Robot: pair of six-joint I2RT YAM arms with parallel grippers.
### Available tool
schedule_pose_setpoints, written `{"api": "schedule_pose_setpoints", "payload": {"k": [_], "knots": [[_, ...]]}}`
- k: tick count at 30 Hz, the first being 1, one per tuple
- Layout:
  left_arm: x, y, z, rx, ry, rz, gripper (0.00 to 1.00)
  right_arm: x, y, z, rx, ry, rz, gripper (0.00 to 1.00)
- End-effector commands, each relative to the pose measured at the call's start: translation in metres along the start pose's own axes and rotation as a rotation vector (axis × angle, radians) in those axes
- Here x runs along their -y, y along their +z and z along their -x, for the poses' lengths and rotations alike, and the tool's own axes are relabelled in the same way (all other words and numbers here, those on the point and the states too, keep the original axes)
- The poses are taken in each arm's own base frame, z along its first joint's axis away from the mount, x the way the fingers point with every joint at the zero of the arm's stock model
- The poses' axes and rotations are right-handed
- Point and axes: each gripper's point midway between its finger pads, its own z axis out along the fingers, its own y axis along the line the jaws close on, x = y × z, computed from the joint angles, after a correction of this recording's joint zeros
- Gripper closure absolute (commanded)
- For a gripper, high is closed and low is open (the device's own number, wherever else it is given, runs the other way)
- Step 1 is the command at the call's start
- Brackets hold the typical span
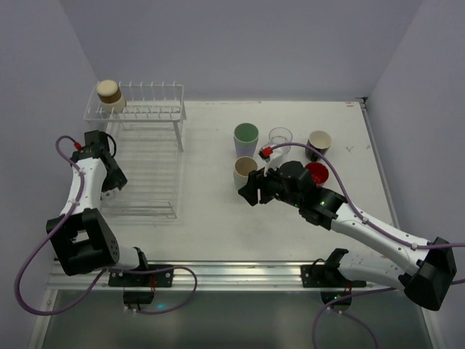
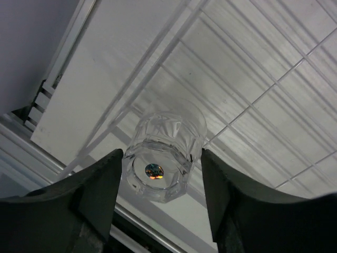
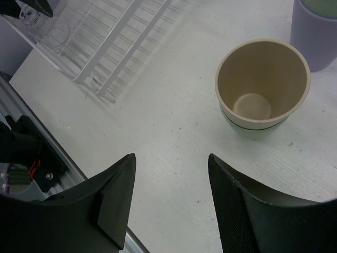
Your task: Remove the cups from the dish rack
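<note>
Glass [image 2: 168,132]: clear tumbler on the flat grid of the rack [image 2: 253,100], close to the rack's left edge. Its base seems to face the wrist camera, so it is probably mouth-down, but that is not certain.

Left hand [image 2: 162,154]: one finger on each side of the glass. The fingers [image 2: 100,195] are drawn in until they appear to touch its walls. Still closing on the glass; firmness of the hold cannot be judged.

Step in hand (judgement): lift the glass off the rack. Notes for doing it well:
- check that both fingers bear on the faceted wall before raising, since smooth glass may slip
- raise straight up off the wires with no sideways drag, as the rim could catch on the grid
- carry it level to the worktop [image 1: 211,145] right of the rack and set it down clear of the cups there

Tan cup [image 1: 110,92]: on the raised shelf at the rack's far end, not yet unloaded.

Right hand [image 3: 171,163]: jaws apart, holding nothing, over the worktop just beside the beige cup [image 3: 262,79], which is nested in a pale green cup [image 3: 253,129]
</note>
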Motion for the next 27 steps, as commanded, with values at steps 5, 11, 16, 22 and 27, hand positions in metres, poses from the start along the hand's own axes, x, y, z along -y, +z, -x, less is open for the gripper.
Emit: {"api": "schedule_pose_setpoints", "payload": {"k": [5,11,16,22,27], "knots": [[0.015,0.004,-0.002,0.02,-0.017,-0.099,0.6,-0.004,0.003,0.016,0.05,0.014,0.005,0.4],[0.029,-0.02,0.017,0.111,-0.049,-0.216,0.93,-0.004,0.005,0.016,0.049,0.015,0.003,0.4],[0.052,-0.059,0.03,0.203,-0.063,-0.414,1.0,-0.008,0.0,0.024,0.104,0.024,0.025,0.4],[0.098,-0.137,0.022,0.378,-0.018,-0.801,1.0,-0.024,-0.043,0.053,0.348,0.041,0.145,0.37],[0.146,-0.217,-0.023,0.447,0.052,-1.274,1.0,-0.052,-0.079,0.07,0.464,0.012,0.313,0.2]]}}
